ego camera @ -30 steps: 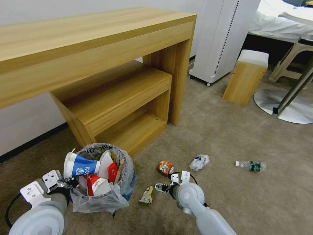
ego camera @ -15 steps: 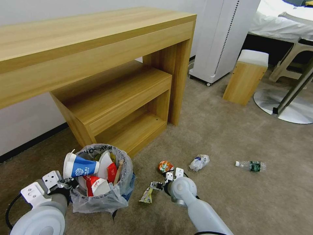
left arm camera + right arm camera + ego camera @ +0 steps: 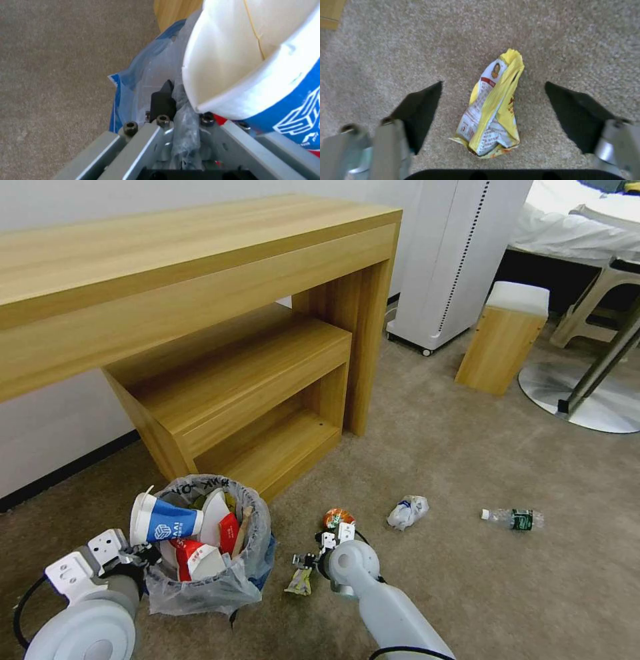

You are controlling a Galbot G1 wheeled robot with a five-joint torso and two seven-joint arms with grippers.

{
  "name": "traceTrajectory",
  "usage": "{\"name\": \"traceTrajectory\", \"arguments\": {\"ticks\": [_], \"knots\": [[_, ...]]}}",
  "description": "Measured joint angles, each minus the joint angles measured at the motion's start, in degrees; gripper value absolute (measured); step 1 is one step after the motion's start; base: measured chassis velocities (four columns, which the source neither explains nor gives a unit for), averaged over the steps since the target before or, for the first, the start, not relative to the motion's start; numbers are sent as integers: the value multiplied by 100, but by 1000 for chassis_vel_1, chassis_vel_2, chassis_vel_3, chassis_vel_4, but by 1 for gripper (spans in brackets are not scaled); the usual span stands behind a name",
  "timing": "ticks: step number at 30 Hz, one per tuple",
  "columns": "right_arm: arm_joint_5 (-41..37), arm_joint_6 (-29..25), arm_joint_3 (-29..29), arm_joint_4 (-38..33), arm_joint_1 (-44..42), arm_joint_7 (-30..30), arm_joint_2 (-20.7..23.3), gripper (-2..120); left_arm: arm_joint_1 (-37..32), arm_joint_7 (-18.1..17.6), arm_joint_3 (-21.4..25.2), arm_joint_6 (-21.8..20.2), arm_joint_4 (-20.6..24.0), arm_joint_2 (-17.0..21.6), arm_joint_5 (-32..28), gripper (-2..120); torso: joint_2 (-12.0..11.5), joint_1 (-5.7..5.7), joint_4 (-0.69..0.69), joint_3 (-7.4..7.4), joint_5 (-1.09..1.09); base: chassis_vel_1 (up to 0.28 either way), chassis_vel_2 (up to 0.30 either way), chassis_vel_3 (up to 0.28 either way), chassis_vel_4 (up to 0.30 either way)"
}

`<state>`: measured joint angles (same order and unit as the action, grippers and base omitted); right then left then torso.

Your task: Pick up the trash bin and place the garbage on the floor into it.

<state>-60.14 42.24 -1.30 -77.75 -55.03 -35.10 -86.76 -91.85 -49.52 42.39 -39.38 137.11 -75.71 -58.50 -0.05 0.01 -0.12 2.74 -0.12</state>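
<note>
Carpet (image 3: pixel 386 37) open around wrapper (image 3: pixel 493 110) between spread right hand (image 3: pixel 493 110) fingers

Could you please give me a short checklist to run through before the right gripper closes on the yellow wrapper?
1. Right gripper open: ok, its fingers stand wide apart.
2. Yellow wrapper between the fingers: ok, it lies roughly midway, touching neither.
3. Wrapper free of other litter: ok, it lies alone on the carpet; the orange can sits apart.
4. Fingers low enough to grasp: cannot tell, the height above the carpet is unclear.
5. Left gripper holding the trash bin: ok, shut on the bag at the rim.
6. Room in the bin: not ok, it looks full, with the blue-white paper cup sticking out above the rim.
</note>
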Motion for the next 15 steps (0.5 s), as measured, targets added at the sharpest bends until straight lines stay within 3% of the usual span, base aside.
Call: {"name": "traceTrajectory", "arguments": {"ticks": [1,8,15], "knots": [[0,0,0,0,0,0,0,76,0,0,0,0,0,0,0,1,0,0,0,0,0,0,0,0,0],[259,0,-10,190,-23,102,-112,46,-11,3,2,5,5,11,1,1,0,0,0,0,0,0,0,0,0],[476,-2,0,409,-23,250,-171,42,-27,6,8,7,15,14,0,1,0,0,0,0,0,0,0,0,0]]}}
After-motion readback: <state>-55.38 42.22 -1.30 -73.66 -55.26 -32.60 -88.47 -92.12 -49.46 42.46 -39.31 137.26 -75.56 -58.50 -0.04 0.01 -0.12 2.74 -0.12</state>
